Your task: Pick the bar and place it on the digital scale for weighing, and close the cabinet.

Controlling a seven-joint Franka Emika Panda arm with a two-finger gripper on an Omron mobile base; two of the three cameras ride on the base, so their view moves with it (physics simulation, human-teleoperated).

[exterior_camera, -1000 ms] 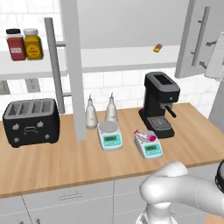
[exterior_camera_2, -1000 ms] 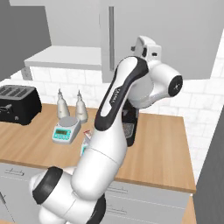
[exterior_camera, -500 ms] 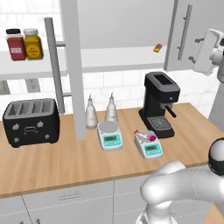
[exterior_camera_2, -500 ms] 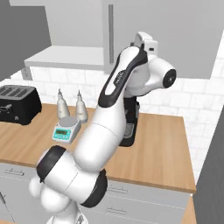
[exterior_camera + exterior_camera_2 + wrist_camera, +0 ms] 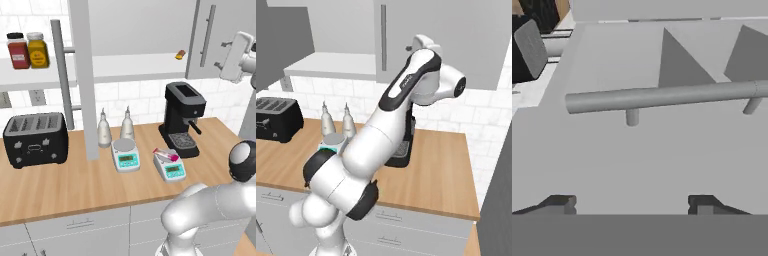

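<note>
The small pink-wrapped bar (image 5: 165,154) is already lying on the pan of the right-hand white digital scale with the teal display (image 5: 170,168), on the wooden bench (image 5: 60,187). What is left is closing the grey wall cabinet (image 5: 215,37), whose doors are standing open. The gripper (image 5: 632,204) is facing the right door's long silver bar handle (image 5: 662,95), jaws apart and holding nothing. Since a second ago the hand has been moving in toward that door from the right.

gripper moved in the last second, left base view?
Yes. The gripper has come in from the right edge toward the right cabinet door's handle, fingers open. The coffee machine below stays put.
</note>
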